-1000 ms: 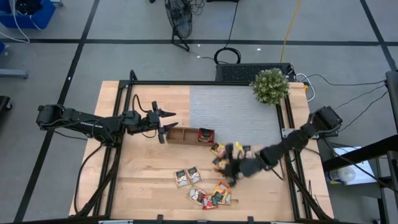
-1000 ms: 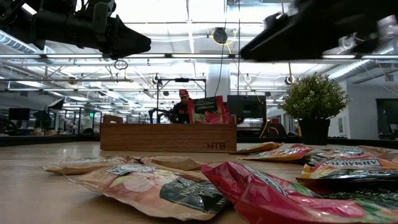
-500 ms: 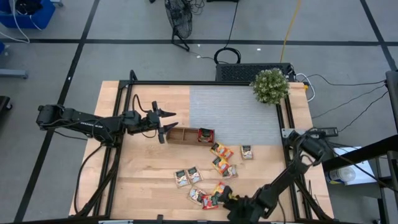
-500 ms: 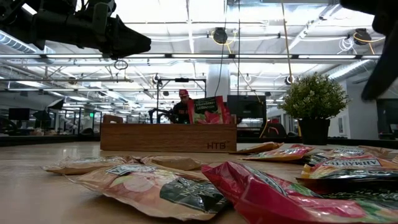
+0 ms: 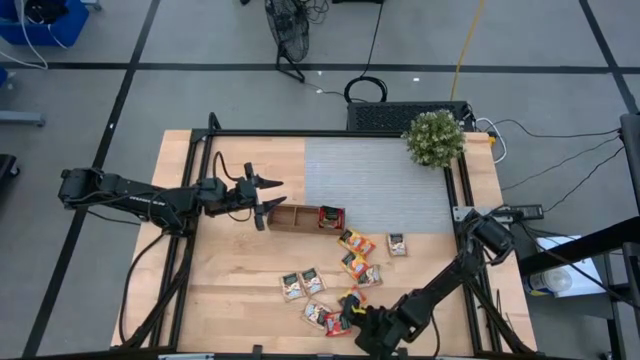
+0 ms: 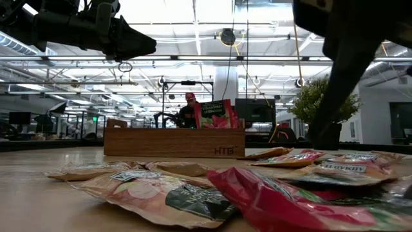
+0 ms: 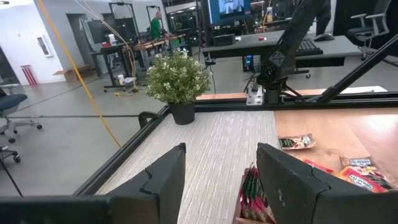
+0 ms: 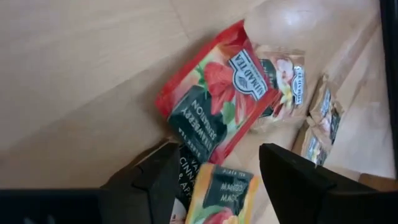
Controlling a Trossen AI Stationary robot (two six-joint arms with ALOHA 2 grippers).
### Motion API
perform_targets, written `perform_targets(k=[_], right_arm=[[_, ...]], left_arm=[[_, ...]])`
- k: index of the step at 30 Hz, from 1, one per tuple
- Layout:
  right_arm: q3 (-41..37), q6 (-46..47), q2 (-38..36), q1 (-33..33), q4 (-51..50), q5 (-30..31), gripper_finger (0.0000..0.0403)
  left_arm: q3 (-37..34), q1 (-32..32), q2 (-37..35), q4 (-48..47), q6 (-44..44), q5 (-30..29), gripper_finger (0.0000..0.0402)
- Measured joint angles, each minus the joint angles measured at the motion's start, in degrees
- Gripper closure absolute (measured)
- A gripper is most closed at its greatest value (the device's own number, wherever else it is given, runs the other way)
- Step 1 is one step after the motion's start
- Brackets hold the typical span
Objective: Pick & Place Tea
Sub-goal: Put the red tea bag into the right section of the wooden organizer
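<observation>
Tea sachets in red, orange and green-and-white lie flat on the wooden table: a near cluster (image 5: 330,316), a pair (image 5: 300,283), and others (image 5: 357,255) right of the tray. Red sachets (image 5: 331,217) stand in the right compartment of the brown wooden tray (image 5: 295,217). My right gripper (image 8: 217,177) is open and slants down just over the near cluster. An orange sachet (image 8: 219,199) lies between its fingers, and a red strawberry sachet (image 8: 211,115) lies ahead of them. My left gripper (image 5: 262,198) hangs open and level above the tray's left end.
A potted plant (image 5: 434,138) stands at the far right corner on a grey mat (image 5: 375,185). Black frame rails (image 5: 463,200) run along the table's sides. Bare wood (image 5: 230,290) lies left of the sachets. The right arm (image 6: 347,58) looms over the near sachets in the low view.
My right gripper has swung from the sachets right of the tray toward the table's near edge, sunk over the near cluster and rolled about its own axis. The left arm has kept still.
</observation>
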Motion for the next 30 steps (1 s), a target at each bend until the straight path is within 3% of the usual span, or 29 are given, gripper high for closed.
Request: perform_targets(k=[16, 30], right_arm=[[0.0, -9.1, 0.3, 1.7, 6.5, 1.4, 0.0200], [0.0, -13.2, 0.3, -0.7, 11.6, 1.3, 0.0200]], left_arm=[[0.0, 0.0, 0.0, 0.0, 0.0, 0.0, 0.0201], [0.0, 0.0, 0.0, 0.0, 0.0, 0.0, 0.0201]])
